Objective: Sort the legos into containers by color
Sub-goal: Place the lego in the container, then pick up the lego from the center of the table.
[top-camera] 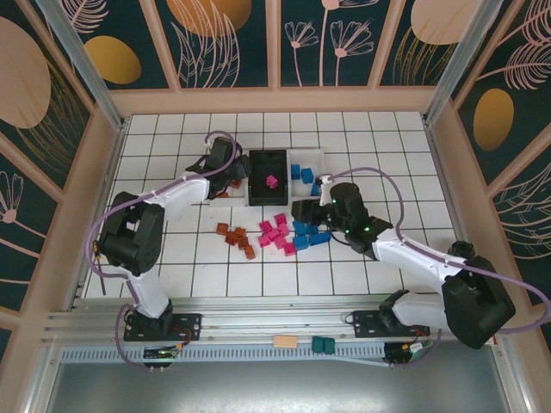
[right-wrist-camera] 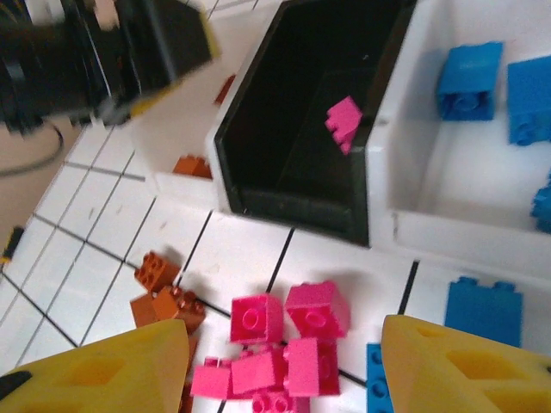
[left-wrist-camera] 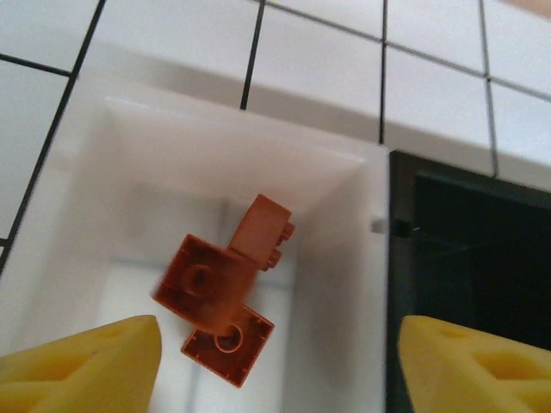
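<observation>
The legos are small hard plastic bricks, and I judge them light, stiff, smooth-sided and not fragile. A pinch across two flat opposite walls should hold better than one over the studs. The pink bricks (right-wrist-camera: 288, 340) lie in a tight heap on the counter (top-camera: 362, 138), several of them touching. An outer one looks easiest to take without knocking its neighbours. The brown bricks (top-camera: 237, 237) sit just left of that heap and the blue bricks (top-camera: 310, 238) just right.

The right end effector (right-wrist-camera: 284, 361) hovers over the pink heap, fingers spread and empty. Ahead of it stands the black bin (right-wrist-camera: 293, 211) with one pink brick inside. Its near wall is an edge to clear before any drop. The right white bin (right-wrist-camera: 430, 215) beside it holds blue ones.

The left end effector (left-wrist-camera: 280, 361) hangs spread and empty over the left white bin (left-wrist-camera: 172, 146), where three brown pieces lie. It crowds the black bin's left side. Open tiles remain nearer the arm bases.
</observation>
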Robot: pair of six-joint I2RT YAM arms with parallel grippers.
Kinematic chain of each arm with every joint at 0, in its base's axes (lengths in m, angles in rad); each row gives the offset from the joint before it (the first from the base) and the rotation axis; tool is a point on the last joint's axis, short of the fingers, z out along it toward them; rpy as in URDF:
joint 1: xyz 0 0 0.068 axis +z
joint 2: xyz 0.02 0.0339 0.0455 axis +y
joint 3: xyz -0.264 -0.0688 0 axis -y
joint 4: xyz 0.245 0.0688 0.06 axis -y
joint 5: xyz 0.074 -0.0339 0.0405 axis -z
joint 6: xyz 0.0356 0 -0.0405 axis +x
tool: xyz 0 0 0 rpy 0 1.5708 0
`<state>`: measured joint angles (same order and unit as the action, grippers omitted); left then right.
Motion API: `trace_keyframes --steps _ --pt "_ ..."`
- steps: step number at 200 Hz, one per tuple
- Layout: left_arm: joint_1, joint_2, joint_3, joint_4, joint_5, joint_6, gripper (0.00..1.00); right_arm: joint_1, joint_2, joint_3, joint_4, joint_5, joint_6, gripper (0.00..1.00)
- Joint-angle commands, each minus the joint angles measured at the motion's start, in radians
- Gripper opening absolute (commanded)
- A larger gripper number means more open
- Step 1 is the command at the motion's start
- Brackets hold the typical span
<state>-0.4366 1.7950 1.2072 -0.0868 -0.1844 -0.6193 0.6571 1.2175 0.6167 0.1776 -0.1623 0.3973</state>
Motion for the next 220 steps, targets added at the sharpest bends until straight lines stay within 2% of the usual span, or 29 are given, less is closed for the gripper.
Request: trace_keyframes --steps 1,14,17,20,39,62,82,111,131,162,220 --pt "0.006 -0.152 -0.017 0.033 0.045 -0.011 0.83 0.054 0.038 0.035 -0.078 0.083 -0.038 0.62" --pt "0.006 -0.228 -0.064 0.057 0.085 -0.024 0.89 0.060 0.070 0.043 -0.105 0.140 -0.015 0.61" --pt "0.005 -0.247 -0.079 0.063 0.095 -0.028 0.97 0.059 0.076 0.043 -0.110 0.154 -0.007 0.61" --pt "0.005 -0.265 -0.092 0.072 0.105 -0.032 0.98 0.057 0.082 0.043 -0.114 0.164 0.002 0.61" --pt "0.004 -0.382 -0.194 0.110 0.149 -0.052 0.99 0.022 0.117 0.036 -0.113 0.209 0.043 0.58" --pt "0.004 -0.504 -0.320 0.122 0.164 -0.069 0.99 -0.044 0.171 0.033 -0.107 0.187 0.074 0.58" --pt "0.005 -0.595 -0.418 0.114 0.158 -0.077 0.99 -0.047 0.220 0.058 -0.141 0.210 0.068 0.58" --pt "0.004 -0.700 -0.526 0.110 0.156 -0.085 0.98 -0.047 0.253 0.057 -0.133 0.209 0.070 0.53" --pt "0.004 -0.742 -0.581 0.111 0.161 -0.092 0.99 -0.047 0.254 0.054 -0.103 0.220 0.068 0.53" --pt "0.004 -0.762 -0.629 0.116 0.172 -0.102 0.99 -0.047 0.274 0.063 -0.054 0.246 0.067 0.58" --pt "0.004 -0.769 -0.656 0.116 0.176 -0.109 0.98 -0.045 0.390 0.138 -0.084 0.313 0.081 0.53"
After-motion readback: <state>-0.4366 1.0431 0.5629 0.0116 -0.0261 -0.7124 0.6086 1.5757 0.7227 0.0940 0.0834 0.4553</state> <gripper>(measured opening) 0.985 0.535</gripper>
